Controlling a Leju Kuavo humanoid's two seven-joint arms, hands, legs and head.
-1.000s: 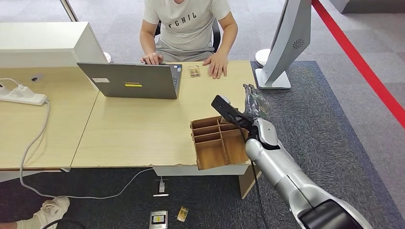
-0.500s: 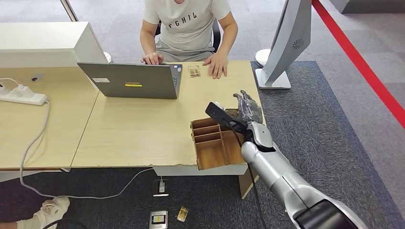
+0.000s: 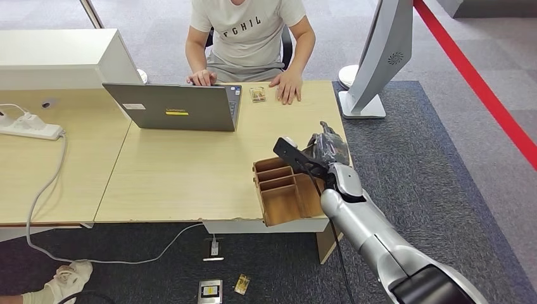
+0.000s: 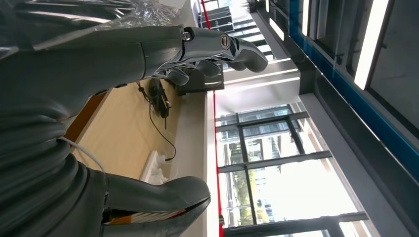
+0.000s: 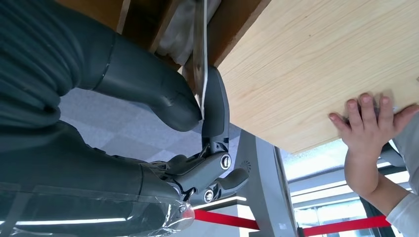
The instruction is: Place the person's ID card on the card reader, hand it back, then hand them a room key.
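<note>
My right hand (image 3: 326,147) reaches into the far compartments of a wooden divided box (image 3: 261,190) at the table's front right corner. In the right wrist view the thumb and a finger of the right hand (image 5: 148,94) pinch a thin white room key card (image 5: 199,54), seen edge-on and standing in the box. A small ID card (image 3: 257,95) lies on the table at the far edge, beside the person's hand (image 3: 288,85). In the left wrist view my left hand (image 4: 163,54) hangs with fingers apart and holds nothing.
A person sits across the table behind an open grey laptop (image 3: 174,107). A white screen on a stand (image 3: 380,57) rises just off the table's far right corner. A power strip (image 3: 28,126) lies at the left. A small device (image 3: 209,291) lies on the floor below.
My right hand has moved from beside the box's right edge to over its far compartments, and its fingers have curled in onto the card.
</note>
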